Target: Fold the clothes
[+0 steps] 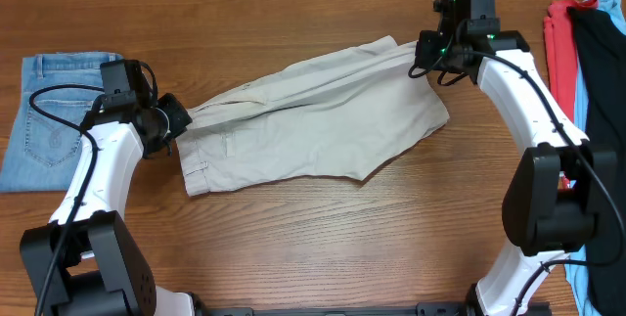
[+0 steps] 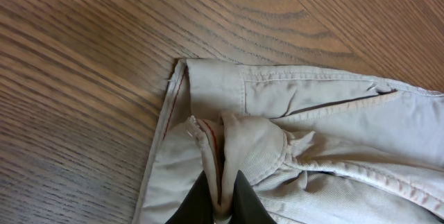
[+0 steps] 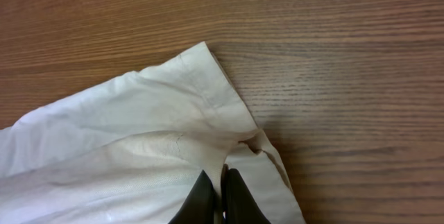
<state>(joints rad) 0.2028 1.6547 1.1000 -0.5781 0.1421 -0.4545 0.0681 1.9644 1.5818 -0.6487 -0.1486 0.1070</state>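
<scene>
The clothes [image 1: 313, 115], a pale beige pair of shorts, lie folded lengthwise across the middle of the wooden table, waistband to the left. My left gripper [image 1: 176, 118] is shut on a bunched fold of the waistband [image 2: 222, 148], which rises between its dark fingers [image 2: 198, 203]. My right gripper [image 1: 427, 57] is shut on the leg hem at the far right corner, a thin ridge of the clothes [image 3: 139, 134] pinched between its fingers [image 3: 239, 196]. The cloth between the two grippers is lifted and stretched in a raised fold.
Folded light-blue jeans [image 1: 54, 115] lie at the far left, behind the left arm. A pile of red [image 1: 560, 47], light-blue and black [image 1: 602, 71] garments sits at the right edge, beside the right arm. Bare wood [image 1: 313, 238] runs in front of the shorts.
</scene>
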